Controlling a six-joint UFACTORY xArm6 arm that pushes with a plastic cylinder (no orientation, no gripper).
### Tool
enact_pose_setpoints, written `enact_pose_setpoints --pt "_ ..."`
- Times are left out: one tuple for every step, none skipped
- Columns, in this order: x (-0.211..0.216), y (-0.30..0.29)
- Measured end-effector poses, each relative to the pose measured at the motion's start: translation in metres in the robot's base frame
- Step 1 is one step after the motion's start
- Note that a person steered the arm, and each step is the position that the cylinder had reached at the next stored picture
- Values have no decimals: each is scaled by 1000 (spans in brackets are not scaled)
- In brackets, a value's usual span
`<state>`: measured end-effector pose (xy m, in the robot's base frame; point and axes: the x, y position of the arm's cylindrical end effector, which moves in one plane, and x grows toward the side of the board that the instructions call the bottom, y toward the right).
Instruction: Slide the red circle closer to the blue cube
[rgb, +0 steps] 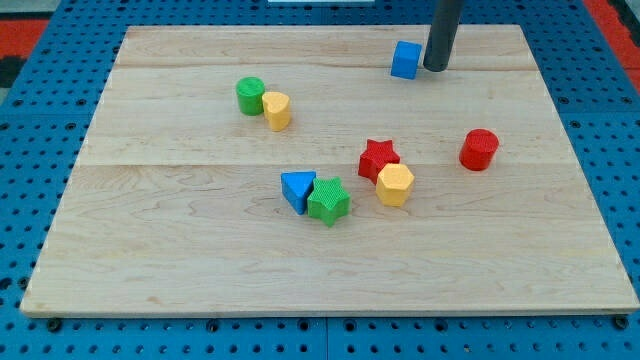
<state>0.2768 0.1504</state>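
Red circle (479, 149) is sitting at the right of the frame, a little above mid-height, well apart from the blue cube (405, 59), which is lying near the top edge of the wooden board (180, 250), right of centre. The rod is coming down from the top of the frame and my tip (436, 68) is resting just beside the cube's right face, close enough that contact cannot be ruled out. Main risk, as judged: the tip is standing on the wrong side of the job, next to the cube and not the circle, so any careless sweep is likely to be nudging the cube away toward the upper left and widening the gap. A second risk: to push the circle up toward the cube, the tip needs to get below and right of it, and an off-centre push on a round block is apt to be sending it rolling aside. Red star (378, 158) and yellow hexagonal block (395, 184) are lying left of the circle, clear of that path. No jaws here; the tip is holding nothing.
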Motion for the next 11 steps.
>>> enact_pose_setpoints --pt "0 -6" --pt "13 -1" --pt "85 65" --pt "163 107" --pt "195 90" --pt "141 56" --pt "124 27" --pt "164 75" --pt "173 26" --pt "126 -6" --pt "69 -34"
